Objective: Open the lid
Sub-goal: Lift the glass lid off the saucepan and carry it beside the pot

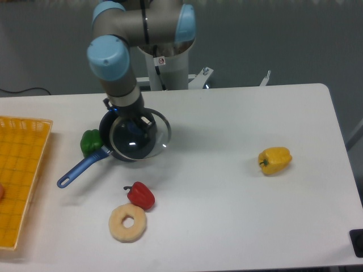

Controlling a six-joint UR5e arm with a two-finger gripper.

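Hanging from the gripper (135, 122), the lid (140, 136) sits offset to the right of the pan (120, 148) – its metal rim juts past the pan's right edge, and the glass shows bright glints near the lower right. The lid looks raised off the pan rather than seated on it, though how high cannot be read from this view. The gripper comes down onto the middle of the lid, where the knob would be; the knob itself is hidden under the fingers. The gripper seems closed on it, yet the gap between the fingers cannot be made out.

The pan is dark blue, and only its left part shows from under the lid. Its blue handle (79, 169) runs down and to the left across the counter (238, 221). A green pepper (89, 142) lies just beside the pan's left side, above the handle.

Below the pan, apart from it, a red pepper (140, 195) touches a pale ring-shaped piece (127, 223) – something like a doughnut – which lies in front of it. A yellow pepper (275, 160) lies well apart, on the right of the counter. A yellow basket (22, 170) sits at the counter's left edge, cut off by the frame.

The arm (119, 62) reaches down from its base at the counter's far edge.
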